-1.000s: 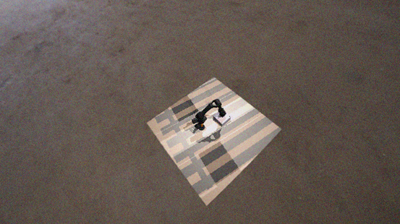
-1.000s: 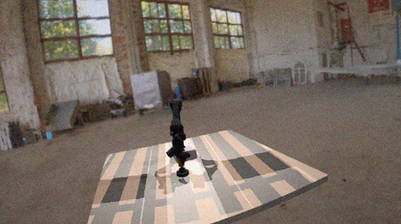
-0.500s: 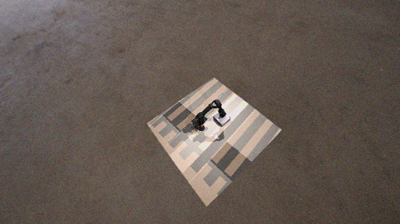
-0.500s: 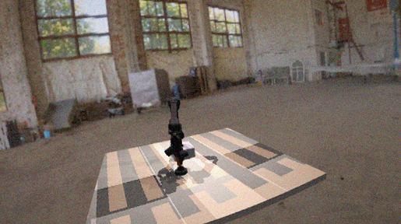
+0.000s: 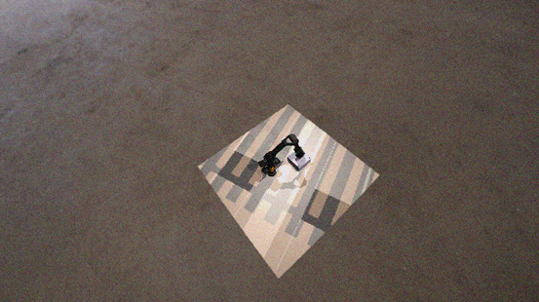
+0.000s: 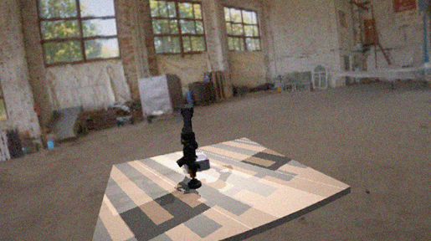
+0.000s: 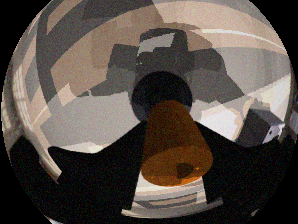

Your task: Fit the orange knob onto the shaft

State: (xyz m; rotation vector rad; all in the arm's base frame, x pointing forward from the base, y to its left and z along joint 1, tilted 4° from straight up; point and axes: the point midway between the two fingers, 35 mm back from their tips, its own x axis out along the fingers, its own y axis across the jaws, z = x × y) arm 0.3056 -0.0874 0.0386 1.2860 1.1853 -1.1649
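At twelve o'clock of the knob, seemingly rigid and light, the half-open gripper clamps its sides, the proper grip.

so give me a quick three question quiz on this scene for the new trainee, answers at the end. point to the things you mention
1. What colour is the knob (image 7: 176, 145) between the jaws?
2. True or false: the jaws are open wide with nothing between them.
3. In the wrist view, the round pedestal (image 6: 194, 183) (image 7: 145, 95) shows past which end of the knob: a) the end near the top of the picture, b) the end near the bottom?

Key: 1. orange; 2. false; 3. a
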